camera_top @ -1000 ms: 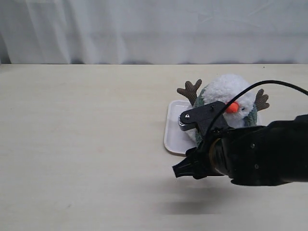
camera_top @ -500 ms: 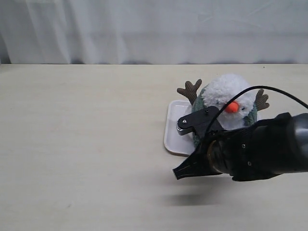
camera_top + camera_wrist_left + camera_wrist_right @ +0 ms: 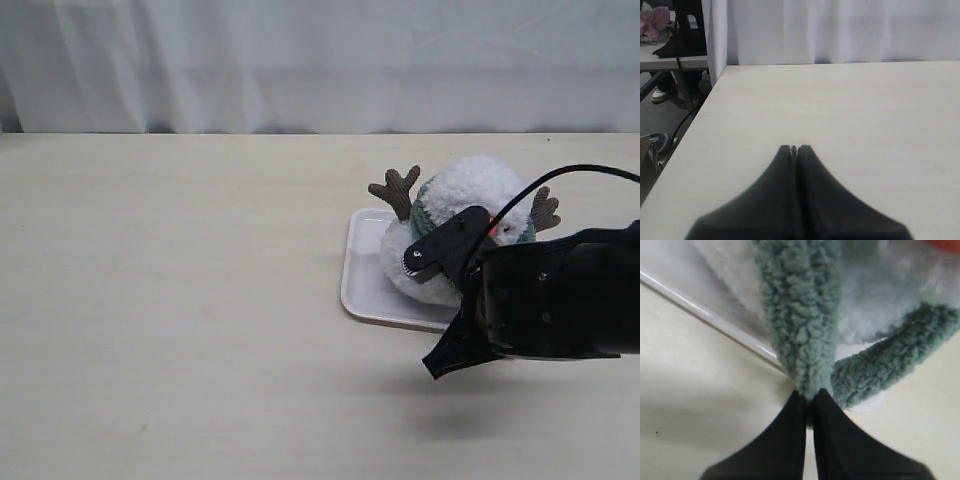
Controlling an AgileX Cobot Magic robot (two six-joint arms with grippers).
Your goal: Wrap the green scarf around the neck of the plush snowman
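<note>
The plush snowman [image 3: 470,195] lies on a white tray [image 3: 362,292], its orange nose mostly hidden behind my right arm. The green scarf [image 3: 421,204] shows at its neck between head and body. In the right wrist view a scarf strand [image 3: 800,315] runs from the snowman's white fur [image 3: 880,305] down to my right gripper [image 3: 809,397], which is shut on its end; a second strand [image 3: 890,365] curves off beside it. In the exterior view the right gripper [image 3: 436,367] hangs over the table just in front of the tray. My left gripper [image 3: 794,148] is shut with nothing in it.
The tray's edge [image 3: 715,320] lies just beyond the right fingertips. A white curtain [image 3: 300,60] closes the back of the table. In the left wrist view the table's edge [image 3: 695,120] drops to the floor, with another desk [image 3: 670,55] beyond.
My right gripper has shut on the scarf's end and moved right, away from the snowman's front. The snowman's white body now shows on the tray.
</note>
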